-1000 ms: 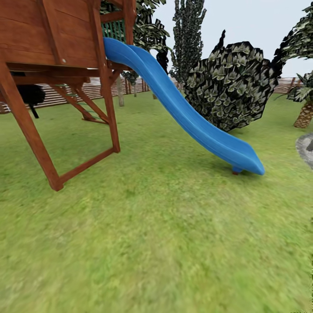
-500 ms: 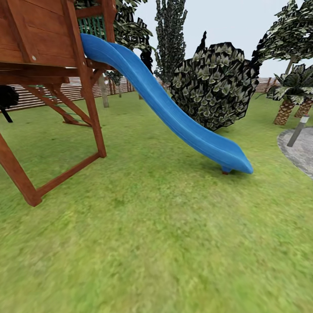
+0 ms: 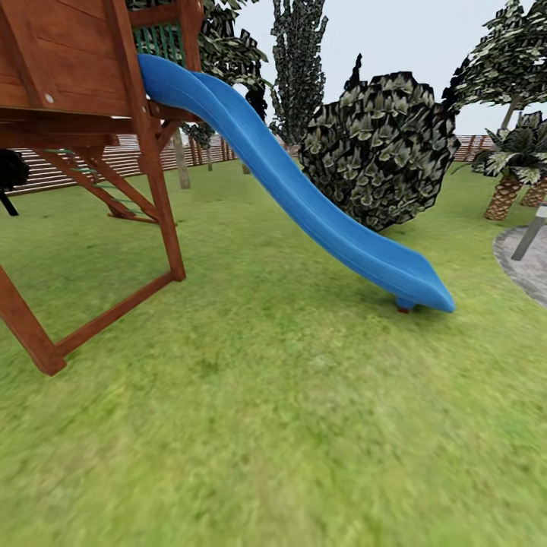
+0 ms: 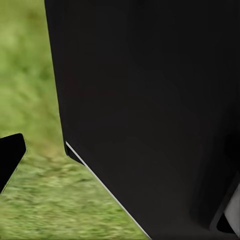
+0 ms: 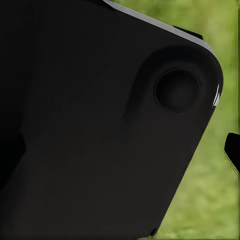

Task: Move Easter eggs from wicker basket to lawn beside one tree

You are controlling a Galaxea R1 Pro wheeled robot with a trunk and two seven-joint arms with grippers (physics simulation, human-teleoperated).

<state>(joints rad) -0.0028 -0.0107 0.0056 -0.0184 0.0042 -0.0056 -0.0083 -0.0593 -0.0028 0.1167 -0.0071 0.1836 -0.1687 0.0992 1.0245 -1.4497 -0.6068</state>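
Mottled green grass of the broad flat lawn [image 3: 289, 425] covers the foreground and runs back to a brown slatted wooden fence [image 3: 137, 156]. No egg or basket is in view; of the task's things, the lawn and trees are seen. Far right, a tree with a pale grey-beige trunk and speckled dark green-and-white foliage [image 3: 505, 64] rises behind a short palm with a ringed trunk [image 3: 503, 196]. At centre, a large rounded dark bush with pale leaf markings [image 3: 380, 148] stands behind a blue plastic slide [image 3: 304, 201], whose foot rests on the grass. The slide descends from a reddish-brown wooden play tower [image 3: 83, 114] at left, its slanted legs planted in the lawn. A tall dark cypress-like tree [image 3: 298, 64] stands behind. A grey paved patch [image 3: 528, 266] meets the right edge. Both wrist views show dark robot housing close against blurred grass; whether either arm's jaws are parted or closed cannot be told.
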